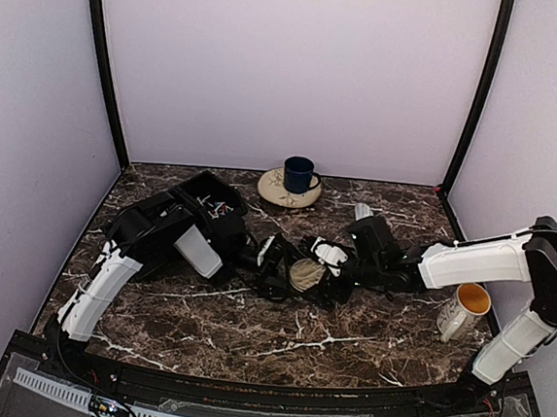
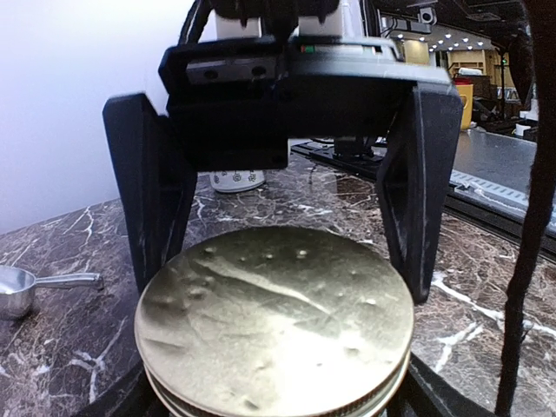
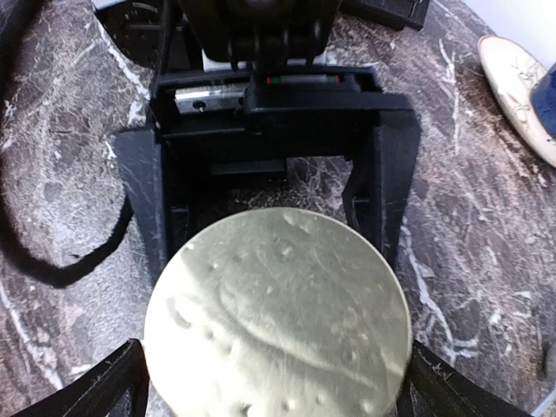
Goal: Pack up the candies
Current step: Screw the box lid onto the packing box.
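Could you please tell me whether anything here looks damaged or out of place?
The gold lid in the middle of the table looks battered. Its top is pitted with small dents and a long shallow crease runs across it, which shows in both wrist views. Otherwise it sits level, not tilted.

Cannot resolve the tiny multicoloured candies [image 1: 220,204] in the black plastic tray [image 1: 201,178], partly behind the left arm [image 1: 106,286]. Cannot see under the dented round gold lid [image 2: 274,321].
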